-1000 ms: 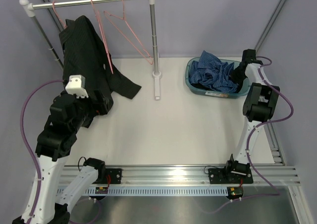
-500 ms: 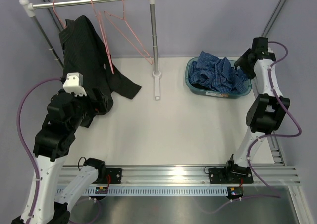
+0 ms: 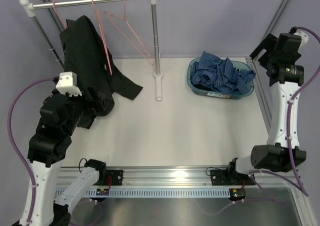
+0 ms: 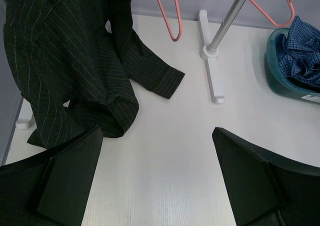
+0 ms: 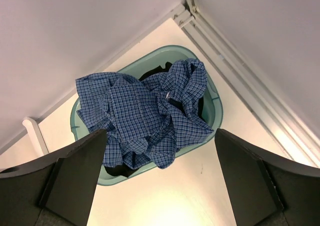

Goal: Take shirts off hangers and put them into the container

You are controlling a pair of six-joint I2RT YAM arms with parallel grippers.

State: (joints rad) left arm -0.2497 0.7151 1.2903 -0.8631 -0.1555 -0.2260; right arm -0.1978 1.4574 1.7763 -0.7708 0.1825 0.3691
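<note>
A dark pinstriped shirt (image 3: 82, 51) hangs on the leftmost pink hanger (image 3: 57, 13), its sleeve trailing onto the table (image 4: 160, 81). Two bare hangers (image 3: 132, 33) hang further right on the rail. The teal container (image 3: 190, 78) at the back right holds a crumpled blue check shirt (image 5: 135, 116) over a black one (image 5: 117, 170). My right gripper (image 5: 160, 132) hovers high to the right of the container, open and empty. My left gripper (image 4: 156, 136) stands open high up in front of the hanging shirt, touching nothing.
The white-and-silver rail (image 3: 92, 0) spans the back left; its right post (image 3: 156, 36) and foot (image 3: 159, 88) stand between the shirt and the container. A metal frame rail (image 5: 240, 81) runs along the table's right edge, close to the container.
My right gripper has opened, let go of the blue shirt in the container, and risen up and to the right. The left arm has drawn back slightly to the left.
</note>
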